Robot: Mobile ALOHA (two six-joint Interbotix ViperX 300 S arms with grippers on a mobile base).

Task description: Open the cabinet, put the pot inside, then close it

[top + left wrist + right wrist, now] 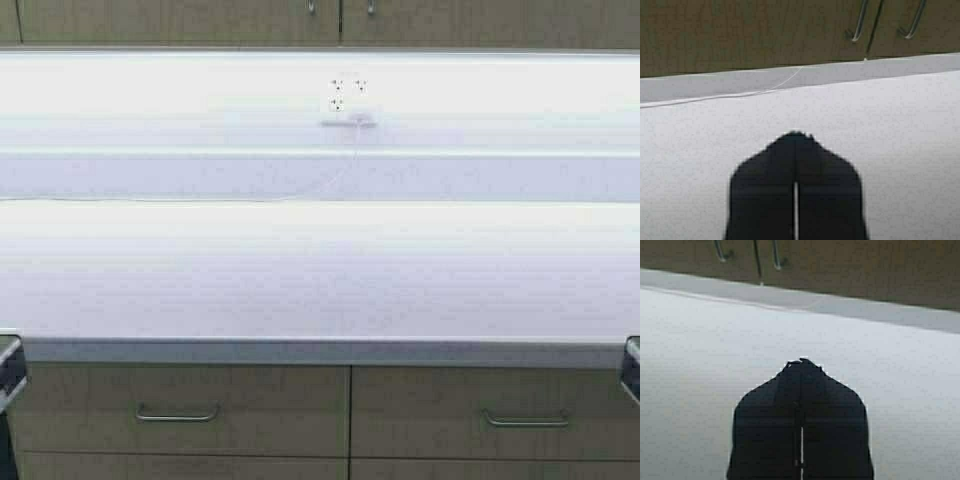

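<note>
The cabinet (200, 20) shows as a beige wood-grain strip at the top of the high view, both doors shut, with the lower ends of its two silver handles near the middle seam. It also shows in the left wrist view (740, 35) and the right wrist view (865, 265). The pot is out of view. My left gripper (796, 136) is shut and empty, high over the white countertop (320, 270). My right gripper (801, 362) is shut and empty over the same countertop. Only small parts of the arms show at the high view's lower left (8, 372) and lower right (632, 368) edges.
A wall outlet (347, 92) sits on the white backsplash, with a thin white cord (330, 185) running down and along the counter's back. Below the counter's front edge are beige drawers with horizontal handles (177, 413) (525, 420).
</note>
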